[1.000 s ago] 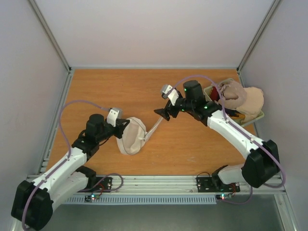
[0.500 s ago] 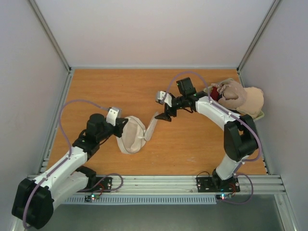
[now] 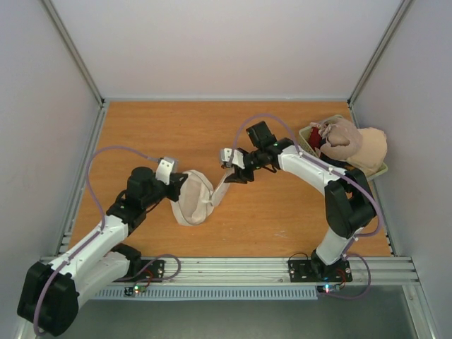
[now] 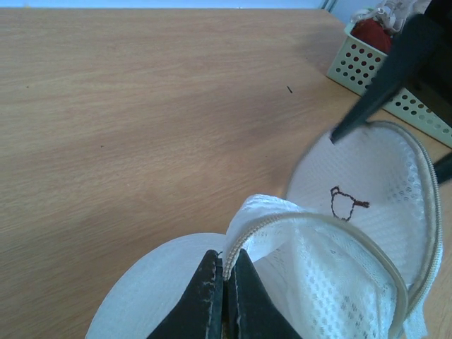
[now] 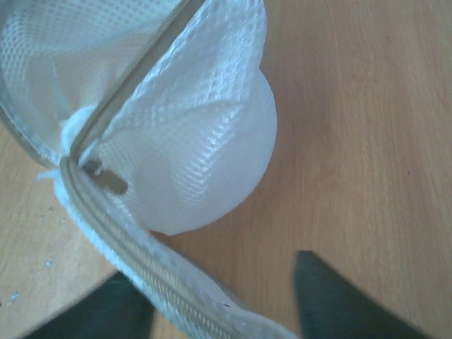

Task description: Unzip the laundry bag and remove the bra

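Pressed together with no gap, the jaws of the left gripper (image 4: 224, 260) pinch the zippered rim of the laundry bag (image 4: 353, 282) and hold that edge up off the table (image 3: 176, 134). The jaws of the right gripper (image 5: 212, 272) are half open and closing, one finger on each side of the bag's loose zip band; one fingertip (image 4: 337, 135) touches the rim of the raised flap, but nothing is clamped. The bag lies left of the table's centre, between the two grippers. Its zip is run open most of the way round and its round flap is tilted up towards the right gripper. A small dark reddish-brown loop-shaped mark (image 4: 346, 203) shows on the flap's inner face, and the metal zip pull (image 5: 107, 180) sits where the two zip edges meet. At the far right, well apart from the bag, the bra (image 3: 339, 138) lies on top of the green basket (image 4: 367, 70), beside a larger peach garment (image 3: 373, 145) and a red cloth (image 4: 371, 32).
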